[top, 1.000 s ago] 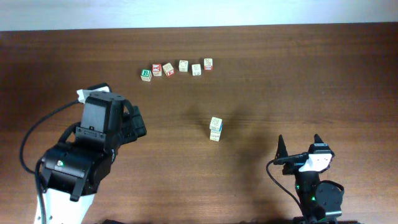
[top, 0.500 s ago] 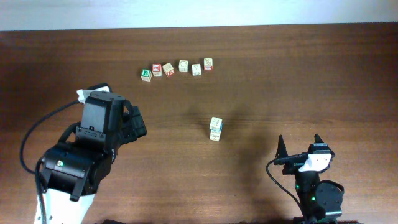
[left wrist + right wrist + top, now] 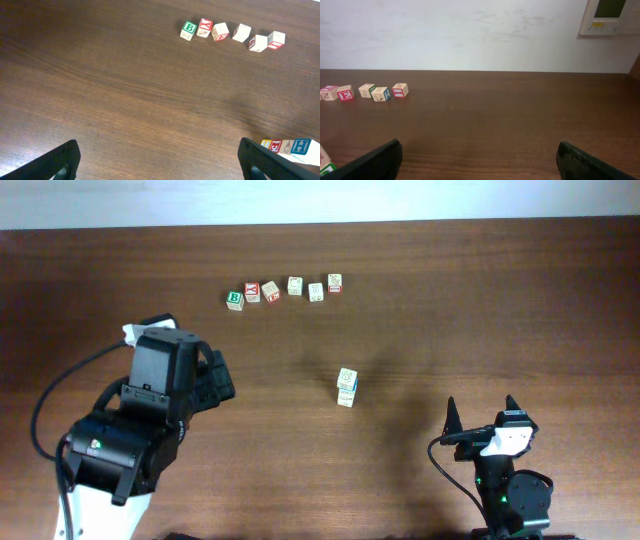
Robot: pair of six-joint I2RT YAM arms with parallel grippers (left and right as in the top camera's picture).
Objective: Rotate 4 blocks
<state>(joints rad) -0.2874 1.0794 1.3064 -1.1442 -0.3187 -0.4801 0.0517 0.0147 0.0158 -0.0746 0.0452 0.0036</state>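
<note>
At mid bench [image 3: 520,300] the blocks [image 3: 346,387] stand in a short stack; likely light, stiff wood with smooth faces, best pinched across opposite flat sides. Left claw [image 3: 160,162] and right claw [image 3: 481,408] gape wide, empty

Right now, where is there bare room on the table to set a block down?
Bare: the right side beyond the right gripper, and the band between the row of cubes and the central blocks. Crowded: along that row, and near left around the left gripper.
</note>
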